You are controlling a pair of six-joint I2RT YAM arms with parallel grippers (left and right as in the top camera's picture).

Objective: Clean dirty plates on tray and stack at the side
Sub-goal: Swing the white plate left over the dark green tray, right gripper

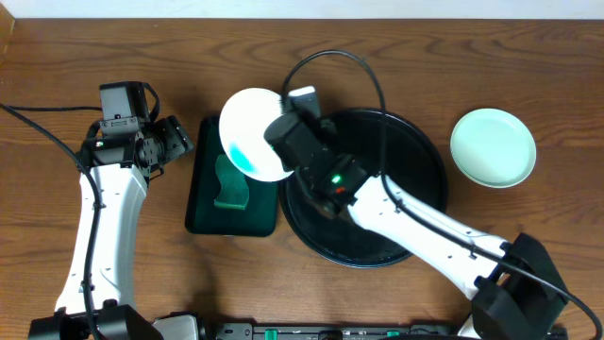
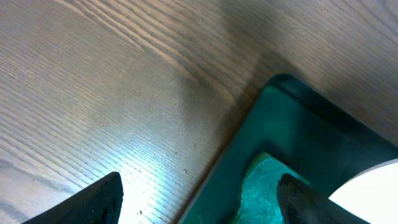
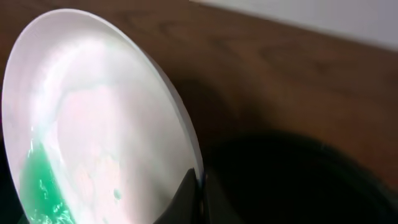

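Note:
My right gripper is shut on the rim of a white plate and holds it tilted over the small green tray. In the right wrist view the jaws pinch the plate, which has a green smear at its lower edge. A second, pale-mint plate lies on the table at the right. I see no third plate. The large black tray sits under my right arm. My left gripper is open and empty, over the green tray's left edge.
A dark green rectangular tray lies left of the black tray and holds a green sponge. The held plate's edge shows in the left wrist view. A cable loops over the black tray.

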